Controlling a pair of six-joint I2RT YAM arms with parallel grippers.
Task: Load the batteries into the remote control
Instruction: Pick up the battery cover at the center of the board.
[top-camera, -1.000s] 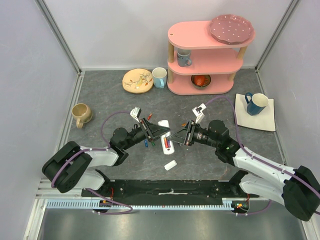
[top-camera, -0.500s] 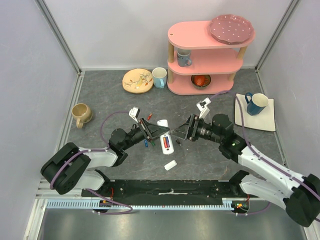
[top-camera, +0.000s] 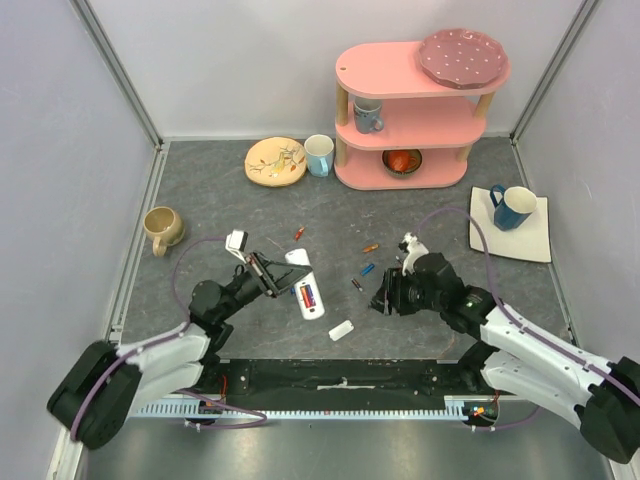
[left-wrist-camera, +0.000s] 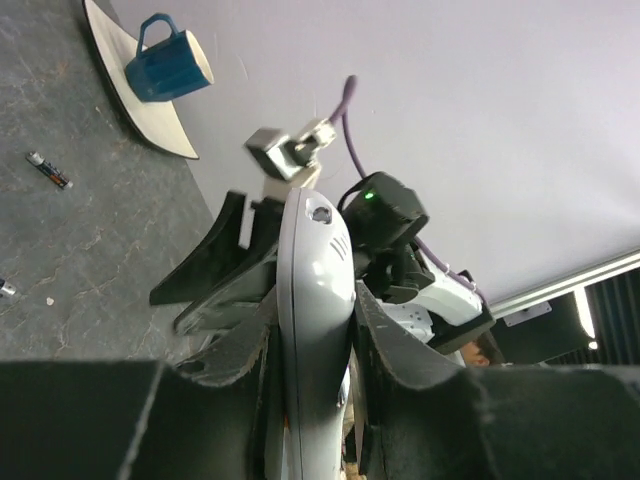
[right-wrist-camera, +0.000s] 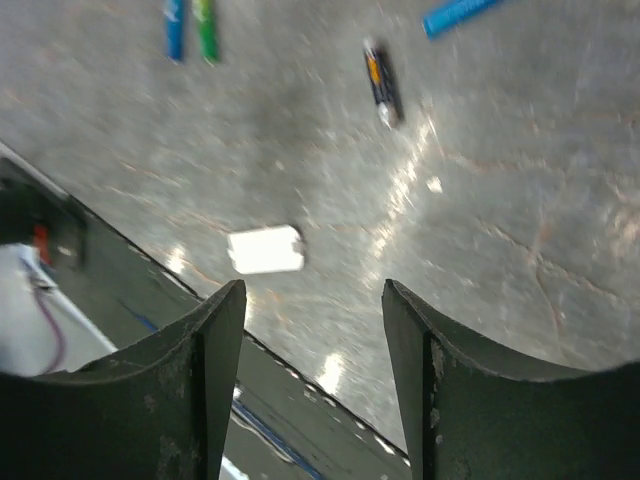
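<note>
Risk 1: the left gripper (top-camera: 283, 272) holds the remote (left-wrist-camera: 312, 300) by one end only. The open battery bay faces up and juts toward the table (top-camera: 200, 200) centre. A push while seating a cell could pivot or slide the remote in the grip.

Risk 2: a red cell (top-camera: 309, 297) already sits in the bay, and any tilt could shake it out.

Risk 3: the loose batteries (top-camera: 367, 268) are thin and lie flat, so closing fingers may roll one away, e.g. the dark battery (right-wrist-camera: 381, 80). The back cover (right-wrist-camera: 264, 249) lies close and could get knocked.

Pose: the left arm reaches out well above the table, its fingers pinching the remote's sides. The remote is clear of the surface. The right arm is low with its wrist pitched down. The right gripper (right-wrist-camera: 312, 295) has its fingers spread, nothing between them, and hovers just beside the back cover, with the batteries beyond.
</note>
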